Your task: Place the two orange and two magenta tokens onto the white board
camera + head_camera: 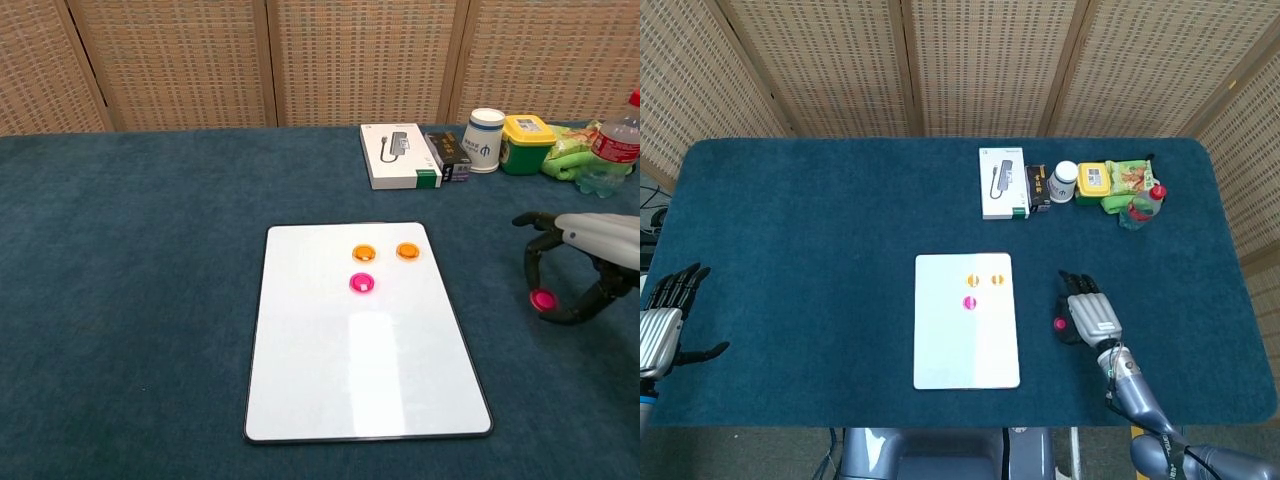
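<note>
Holding the last magenta token beside the board

Pinching a magenta token point(543, 299) between thumb and a curled finger, the right hand point(580, 262) sits to the right of the white board point(340, 380), its back turned upward and its forearm running off toward the near right corner. In the head view that hand point(1089, 316) lies palm down with its fingers pointing to the far side, and the token point(1061, 324) shows at its left edge, between the hand and the board point(945, 350) but apart from the board's rim. Whether the token is off the cloth cannot be told.

Three tokens already lie on the far part of the board: two orange tokens point(364, 253) side by side, the second point(407, 250) to the right of the first, and another magenta token point(362, 283) just nearer than the left orange one.

Far off at the near left edge of the blue table point(820, 230), the left hand point(662, 325) holds nothing, its fingers spread and pointing to the far side, thumb out to the right.
</note>
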Controlling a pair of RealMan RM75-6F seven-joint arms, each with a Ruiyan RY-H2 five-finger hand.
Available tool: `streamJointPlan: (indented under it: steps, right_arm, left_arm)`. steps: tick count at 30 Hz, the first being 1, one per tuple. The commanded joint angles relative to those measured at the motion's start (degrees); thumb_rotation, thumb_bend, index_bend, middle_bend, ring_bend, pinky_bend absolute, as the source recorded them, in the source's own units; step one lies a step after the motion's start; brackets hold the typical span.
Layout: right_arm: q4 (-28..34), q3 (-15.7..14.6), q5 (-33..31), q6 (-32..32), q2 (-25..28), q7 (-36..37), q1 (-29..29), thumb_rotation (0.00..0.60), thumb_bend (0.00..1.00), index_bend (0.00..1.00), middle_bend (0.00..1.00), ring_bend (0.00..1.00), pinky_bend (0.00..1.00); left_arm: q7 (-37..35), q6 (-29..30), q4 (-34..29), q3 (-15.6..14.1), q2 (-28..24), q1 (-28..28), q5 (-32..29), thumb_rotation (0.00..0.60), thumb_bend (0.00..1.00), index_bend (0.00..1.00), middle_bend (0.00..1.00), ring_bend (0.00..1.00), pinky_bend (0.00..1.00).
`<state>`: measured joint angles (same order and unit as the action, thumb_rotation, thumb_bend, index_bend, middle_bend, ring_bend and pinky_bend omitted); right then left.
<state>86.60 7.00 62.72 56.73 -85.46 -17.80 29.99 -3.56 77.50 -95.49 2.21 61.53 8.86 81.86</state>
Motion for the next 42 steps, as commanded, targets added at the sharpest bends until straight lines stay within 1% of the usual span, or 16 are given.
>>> streamJointPlan:
  steps: [1, 5, 10, 15, 18, 24, 42]
  right_arm:
    - [2.1, 2.1, -1.8, -0.7, 0.6, -1.6, 1.8, 0.6, 0.32, 0.57, 0.04, 0.0, 0.0]
    - [3.5, 4.8, -7.2, -2.9, -0.5, -4.7, 5.1, 0.6, 0.32, 0.57, 0.04, 0.0, 0.0]
    - [3.1, 6.4, -12.1, -3.2, -3.6, -9.6, 8.9, 0.6, 0.32, 0.57, 0.04, 0.0, 0.0]
    - [1.8, 6.5, -15.4, -2.9, -6.6, -13.3, 11.6, 0.6, 0.32, 0.57, 0.04, 0.0, 0.0]
    - [-0.3, 6.4, -17.4, -2.9, -8.6, -15.1, 13.2, 0.6, 0.33, 0.57, 0.04, 0.0, 0.0]
    - [-3.0, 5.9, -19.2, -2.7, -11.0, -16.5, 14.7, 0.6, 0.32, 0.57, 0.04, 0.0, 0.0]
    - [-6.1, 5.5, -22.2, -2.3, -13.4, -17.0, 16.8, 0.6, 0.32, 0.57, 0.04, 0.0, 0.0]
  left_arm:
    - [0.0, 0.0, 0.0, 0.0, 0.0, 0.0, 0.0, 0.6, 0.0, 0.0, 0.0, 0.0, 0.0]
    - [-0.1, 0.0, 0.0, 0.0, 0.0, 0.0, -0.1, 0.6, 0.0, 0.0, 0.0, 0.0, 0.0]
    - [-0.3, -0.2, 0.0, 0.0, -0.1, 0.0, -0.2, 0.6, 0.0, 0.0, 0.0, 0.0, 0.0]
    - [-0.6, -0.5, -0.1, 0.0, -0.3, 0.1, -0.3, 0.6, 0.0, 0.0, 0.0, 0.0, 0.0]
    - [-0.9, -0.7, -0.2, -0.1, -0.5, 0.1, -0.3, 0.6, 0.0, 0.0, 0.0, 0.0, 0.0]
    - [-1.2, -0.9, -0.2, -0.1, -0.6, 0.2, -0.3, 0.6, 0.0, 0.0, 0.0, 0.0, 0.0]
    - [-1.1, -0.9, -0.3, -0.1, -0.6, 0.2, -0.5, 0.6, 0.0, 0.0, 0.0, 0.0, 0.0]
